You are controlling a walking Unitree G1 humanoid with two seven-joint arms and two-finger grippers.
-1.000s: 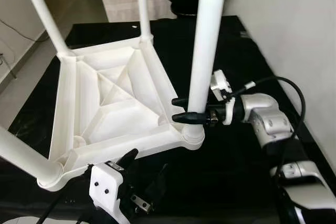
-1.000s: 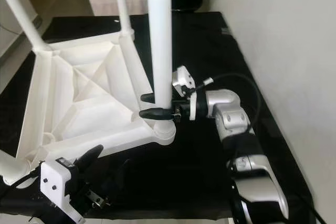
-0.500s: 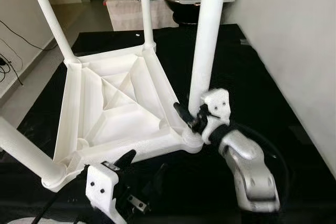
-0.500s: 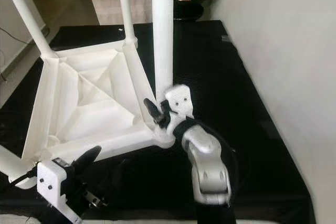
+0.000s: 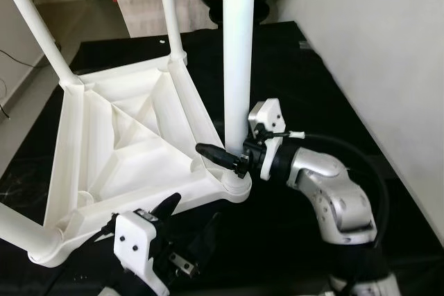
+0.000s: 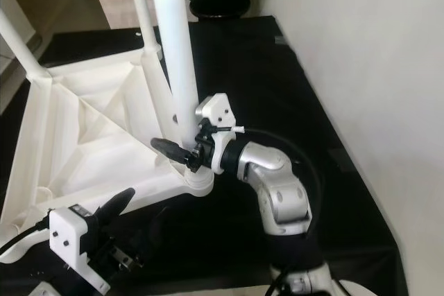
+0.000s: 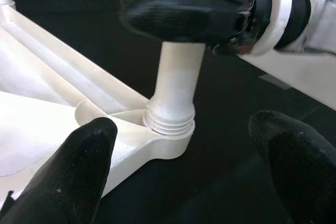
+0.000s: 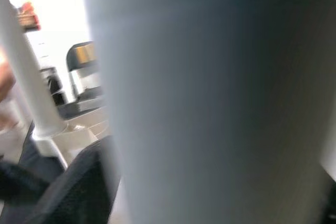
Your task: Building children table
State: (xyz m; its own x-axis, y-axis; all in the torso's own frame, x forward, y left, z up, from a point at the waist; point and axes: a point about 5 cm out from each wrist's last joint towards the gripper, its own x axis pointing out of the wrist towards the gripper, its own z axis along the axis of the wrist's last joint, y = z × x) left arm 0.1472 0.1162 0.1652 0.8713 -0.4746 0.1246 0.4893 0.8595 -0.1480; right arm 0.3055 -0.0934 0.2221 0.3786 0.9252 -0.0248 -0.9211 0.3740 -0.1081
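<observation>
We are looking at a smooth, slightly glossy white plastic table top (image 5: 132, 143) and leg (image 5: 236, 67) lying on a matt black cloth mat (image 5: 312, 67), while the right end effector (image 5: 223, 157) is showing matt black fingers (image 5: 211, 152) beyond brushed silver metal.

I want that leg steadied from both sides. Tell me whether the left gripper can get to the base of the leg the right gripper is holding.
Probably yes. The left gripper hangs open just in front of the leg's base, bare mat between them. The right gripper grips the leg higher up, leaving the base free.
</observation>
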